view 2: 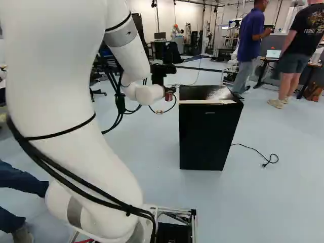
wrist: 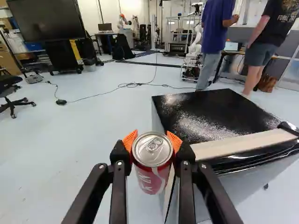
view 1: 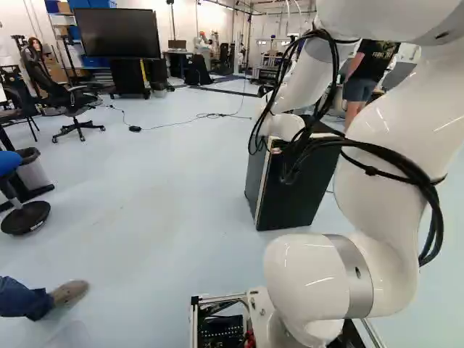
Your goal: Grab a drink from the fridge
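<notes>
Red, silver-topped can (wrist: 151, 163), upright in the claw (view 2: 169, 93), near the shut, upright black fridge (view 2: 206, 134).

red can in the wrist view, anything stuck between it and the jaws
Nothing visible does: the jaws are closed on the red can from both sides, their orange pads directly against it.

Pale blue floor (view 1: 159, 188), white wall (view 1: 206, 18) at the back. Left base view, upper left: big dark screen (view 1: 118, 32) on a wheeled stand (view 1: 129, 76); black office chair (view 1: 74, 101) near it. Nearer, a grey bin (view 1: 32, 172) and blue-seated stool (view 1: 25, 219). Thin cable (view 1: 170, 125) trails across the floor. Right base view, upper right: laptop (view 2: 273, 53) on a desk.
</notes>
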### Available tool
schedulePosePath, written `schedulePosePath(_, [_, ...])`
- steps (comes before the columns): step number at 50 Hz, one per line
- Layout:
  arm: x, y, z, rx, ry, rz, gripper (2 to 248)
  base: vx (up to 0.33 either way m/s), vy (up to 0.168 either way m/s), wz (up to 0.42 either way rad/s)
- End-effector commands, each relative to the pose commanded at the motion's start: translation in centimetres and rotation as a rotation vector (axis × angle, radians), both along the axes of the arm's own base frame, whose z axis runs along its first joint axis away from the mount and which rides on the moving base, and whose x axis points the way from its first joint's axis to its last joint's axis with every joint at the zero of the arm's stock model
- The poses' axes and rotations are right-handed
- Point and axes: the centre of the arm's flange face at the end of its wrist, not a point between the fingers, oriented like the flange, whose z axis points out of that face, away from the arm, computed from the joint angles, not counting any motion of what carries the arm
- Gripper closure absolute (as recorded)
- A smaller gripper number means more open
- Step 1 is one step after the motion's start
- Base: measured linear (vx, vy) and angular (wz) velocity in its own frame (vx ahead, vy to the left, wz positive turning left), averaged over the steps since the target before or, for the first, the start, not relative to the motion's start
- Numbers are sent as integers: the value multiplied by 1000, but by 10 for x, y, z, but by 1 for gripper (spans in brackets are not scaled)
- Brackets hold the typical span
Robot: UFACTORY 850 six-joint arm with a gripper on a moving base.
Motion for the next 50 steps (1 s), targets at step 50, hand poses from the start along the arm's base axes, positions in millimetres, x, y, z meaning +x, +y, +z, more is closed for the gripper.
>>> schedulePosePath(50, [-146, 49, -50, -6, 43, 111, 151, 0, 0, 0])
